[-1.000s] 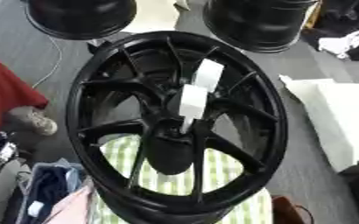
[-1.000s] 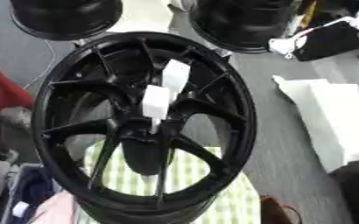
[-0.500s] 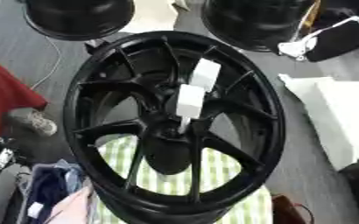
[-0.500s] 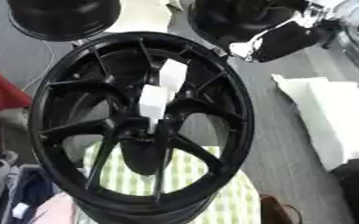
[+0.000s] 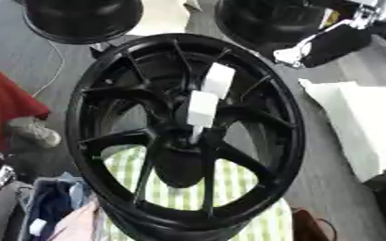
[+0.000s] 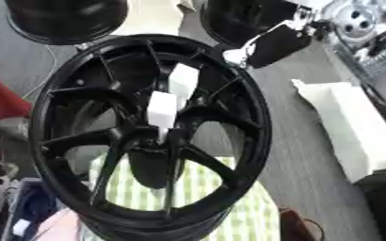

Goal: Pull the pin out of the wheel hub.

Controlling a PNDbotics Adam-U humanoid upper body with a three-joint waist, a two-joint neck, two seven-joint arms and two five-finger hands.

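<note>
A large black spoked wheel hub (image 5: 106, 141) stands tilted in the middle of both views. A white pin (image 5: 201, 108) sticks out of its centre: a blocky white body with a second white block (image 5: 219, 80) above it and a thin tip (image 5: 195, 135) running into the centre hole. My right hand (image 6: 270, 44), black with a white edge, comes in from the upper right and hovers over the wheel's upper right rim, apart from the pin. Its fingers are too blurred to make out. My left hand shows partly at the lower left edge of the left eye view.
Two more black wheels (image 5: 81, 19) (image 5: 270, 19) lie behind. A white block (image 5: 361, 122) lies on the grey floor to the right. Green checked cloth (image 5: 229, 183) sits under the wheel. Red cloth (image 5: 7, 108) and a shoe are at left, blue and pink items (image 5: 48, 212) at lower left.
My right hand has come in from the upper right and moved left towards the wheel's upper rim. The wheel and the pin have stayed put.
</note>
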